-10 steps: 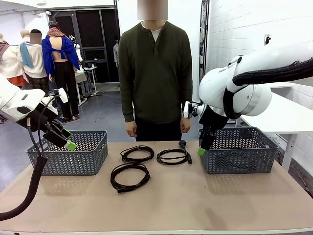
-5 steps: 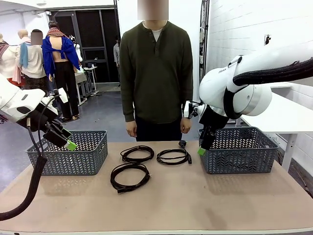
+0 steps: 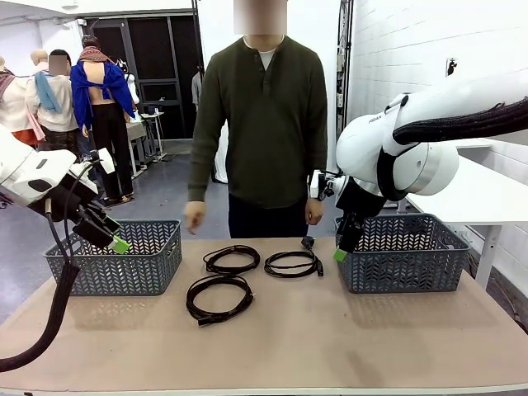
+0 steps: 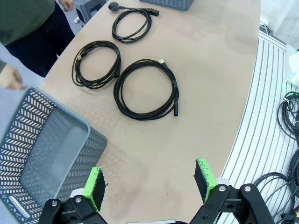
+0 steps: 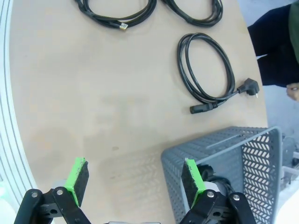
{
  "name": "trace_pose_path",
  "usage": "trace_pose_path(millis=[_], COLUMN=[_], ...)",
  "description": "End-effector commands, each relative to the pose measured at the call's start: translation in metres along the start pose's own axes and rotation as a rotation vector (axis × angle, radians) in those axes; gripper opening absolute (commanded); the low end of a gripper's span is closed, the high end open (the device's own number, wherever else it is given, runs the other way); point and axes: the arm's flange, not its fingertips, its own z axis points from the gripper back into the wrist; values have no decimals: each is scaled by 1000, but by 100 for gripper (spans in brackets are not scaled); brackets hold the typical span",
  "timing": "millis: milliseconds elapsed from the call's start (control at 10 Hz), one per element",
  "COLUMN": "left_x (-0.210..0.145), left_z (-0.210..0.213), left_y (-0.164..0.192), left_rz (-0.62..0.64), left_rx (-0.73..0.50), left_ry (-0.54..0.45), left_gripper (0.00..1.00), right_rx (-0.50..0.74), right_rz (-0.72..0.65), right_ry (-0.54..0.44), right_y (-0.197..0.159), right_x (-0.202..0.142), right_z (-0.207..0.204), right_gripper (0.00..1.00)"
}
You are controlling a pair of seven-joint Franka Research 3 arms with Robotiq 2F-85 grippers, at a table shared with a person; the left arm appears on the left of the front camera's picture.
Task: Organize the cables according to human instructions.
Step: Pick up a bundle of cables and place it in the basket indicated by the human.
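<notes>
Lying coiled mid-bench (image 3: 330, 346), between left basket (image 3: 124, 272) and right basket (image 3: 404, 264): three cables (image 3: 219, 297) (image 3: 232, 259) (image 3: 291, 264), none gripped. Hovering spread wide, carrying nothing: left end effector (image 4: 149, 181) beside left basket, right end effector (image 5: 135, 179) beside right basket. Judging sorting largely outstanding.

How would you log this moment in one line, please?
cables: three on table | jaws: both open, empty | person's hand: by left basket
</notes>
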Motion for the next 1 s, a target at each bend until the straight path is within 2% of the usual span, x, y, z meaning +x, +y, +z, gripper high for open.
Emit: trace_pose_path(millis=[0, 900], left_x=[-4, -4], left_z=[-1, -1], left_y=[3, 3], left_rz=[-18, -18], left_rx=[-19, -19], left_ry=[-17, -17], left_gripper=[100, 100], right_rx=[-9, -9], right_rz=[-5, -5], right_ry=[5, 5], right_y=[-1, -1], right_x=[0, 0], right_z=[0, 0], right_gripper=[100, 100])
